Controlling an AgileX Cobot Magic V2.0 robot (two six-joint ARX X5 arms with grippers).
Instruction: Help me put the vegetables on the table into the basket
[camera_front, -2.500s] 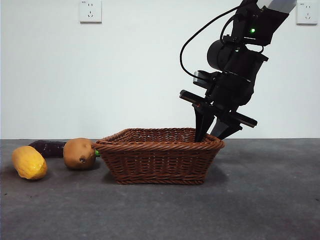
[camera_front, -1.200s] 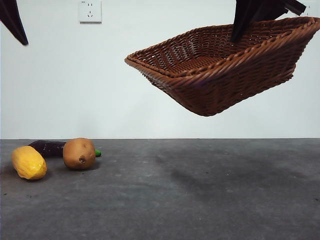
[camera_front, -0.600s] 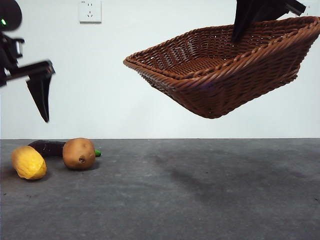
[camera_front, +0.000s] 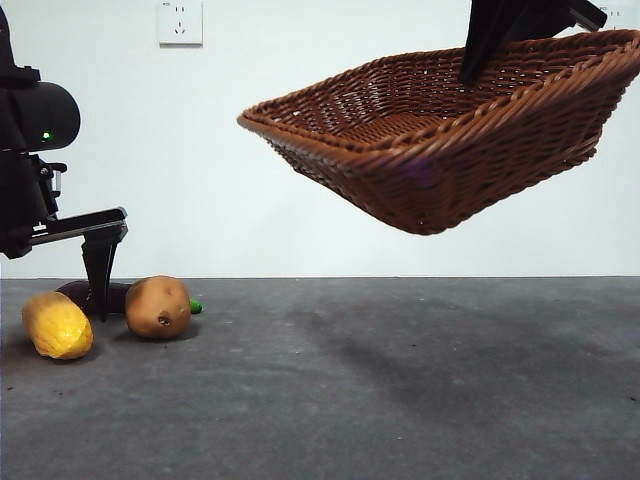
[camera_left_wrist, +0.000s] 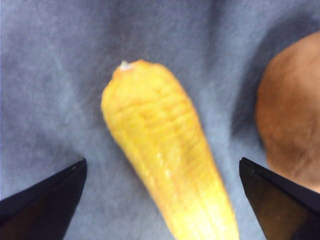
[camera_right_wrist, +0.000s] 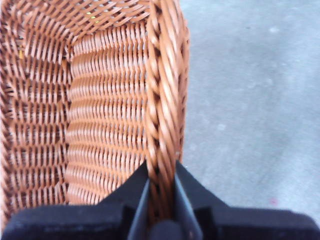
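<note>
The left gripper has its two black jaws spread wide, one on either side of the yellow, bumpy, oval vegetable, which lies lengthwise between them on the dark grey matte worktop without touching either jaw. Just beside one jaw is the tan-brown rounded potato, apart from the yellow vegetable with a strip of worktop between. In the front view this gripper hangs low near the worktop's left edge, a jaw tip reaching down between the yellow vegetable and the potato. Behind them lies the long dark-purple eggplant, mostly hidden, its green tip showing past the potato.

The right gripper has its jaws pressed onto the braided rim of the shallow reddish-brown woven wicker basket, one jaw inside the wall and one outside. In the front view the basket hangs in the air high above the worktop's right half, tilted so its left side dips, held at its upper right rim by the right gripper, well apart from the three vegetables
</note>
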